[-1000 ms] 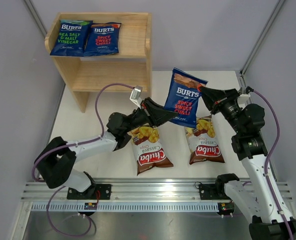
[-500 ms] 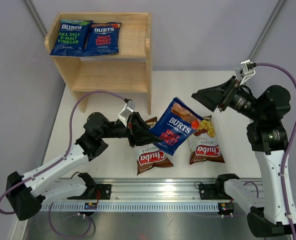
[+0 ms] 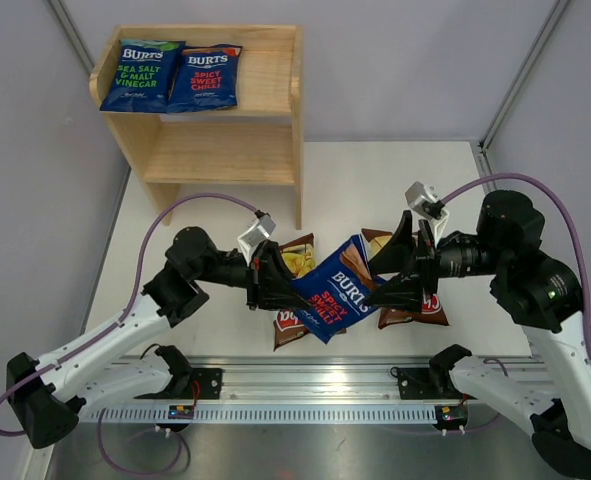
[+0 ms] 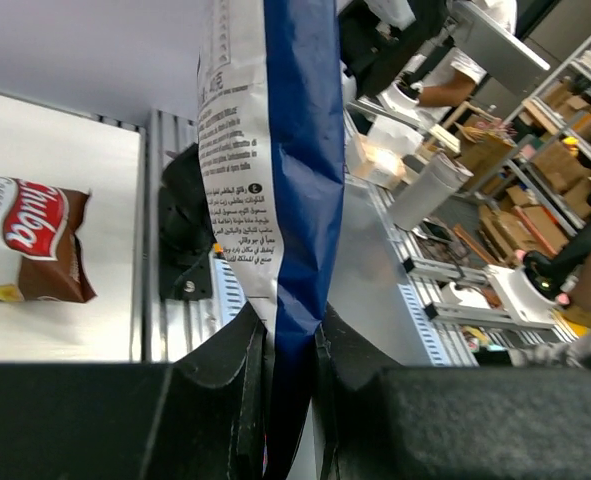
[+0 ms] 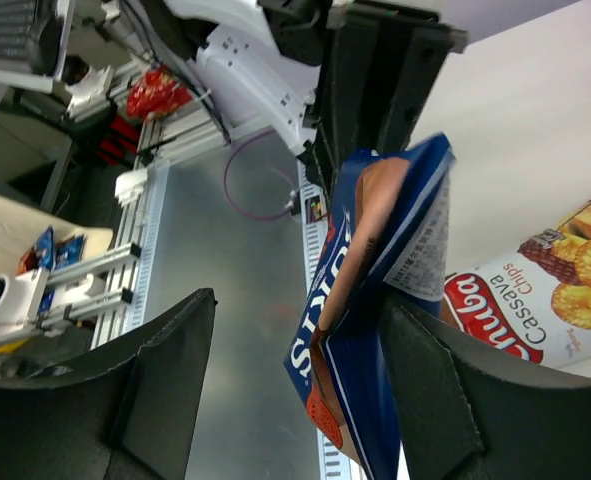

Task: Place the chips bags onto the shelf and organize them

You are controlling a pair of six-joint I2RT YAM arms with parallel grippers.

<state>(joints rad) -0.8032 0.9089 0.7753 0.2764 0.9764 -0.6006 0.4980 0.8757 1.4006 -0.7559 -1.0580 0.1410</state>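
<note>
My left gripper (image 3: 275, 282) is shut on the left end of a blue Burts bag (image 3: 335, 290) with a red label and holds it tilted above the table. In the left wrist view the bag (image 4: 275, 150) is pinched between my fingers (image 4: 290, 340). My right gripper (image 3: 395, 268) is open, its jaws standing either side of the bag's right end. In the right wrist view the bag (image 5: 375, 300) lies against one finger (image 5: 445, 390). Two Chuba bags (image 3: 293, 256) (image 3: 420, 305) lie on the table, partly hidden under the held bag. Two more Burts bags (image 3: 140, 75) (image 3: 205, 78) lie on top of the wooden shelf (image 3: 270, 100).
The shelf stands at the far left of the white table (image 3: 445, 180); its lower tier (image 3: 215, 150) holds nothing. A metal rail (image 3: 315, 390) runs along the near edge by the arm bases. Purple cables loop from both arms. Grey walls close in the sides.
My left gripper has brought the Burts bag lower and tilted it flatter. My right arm has swung down from the upper right, and its open jaws now stand around the bag's right end.
</note>
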